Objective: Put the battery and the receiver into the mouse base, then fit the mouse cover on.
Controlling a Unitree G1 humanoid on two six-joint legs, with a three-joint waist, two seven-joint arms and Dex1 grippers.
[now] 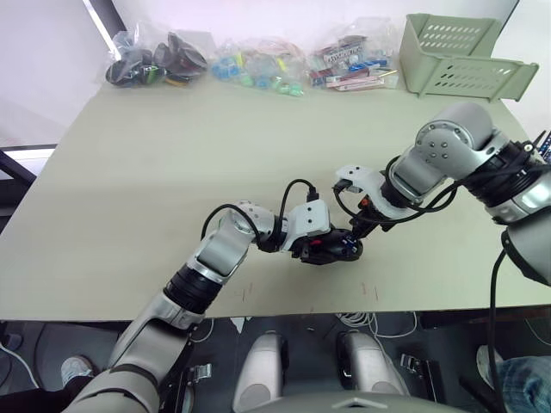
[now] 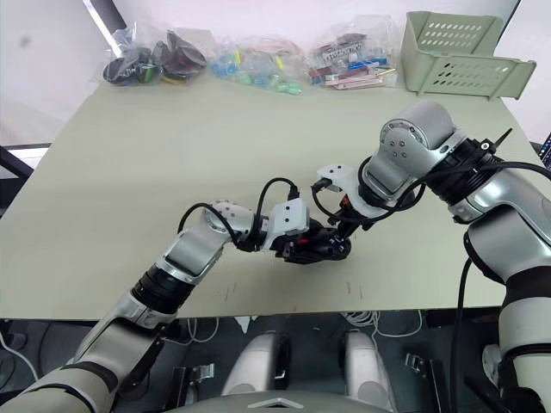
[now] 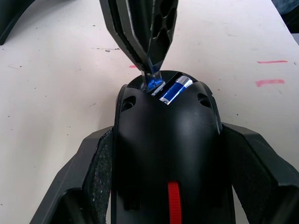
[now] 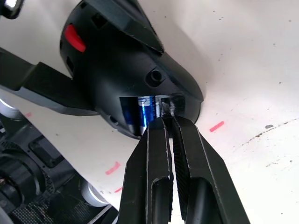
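Observation:
My left gripper (image 1: 325, 249) is shut on the sides of the black mouse base (image 3: 168, 140), holding it at the table's front middle. A red patch shows on the base. The blue battery (image 3: 175, 88) lies in the base's recessed compartment. From the right, my right gripper (image 4: 167, 119) reaches its tips into that compartment right beside the battery. Its fingers are shut on a tiny dark stub, the receiver (image 4: 169, 105). The mouse cover is out of view.
Clear bags of small parts (image 1: 258, 67) line the table's far edge, with dark items in the leftmost bag (image 1: 155, 60). Pale green trays (image 1: 456, 56) stand at the back right. The table's front edge (image 1: 284, 314) runs close below the grippers.

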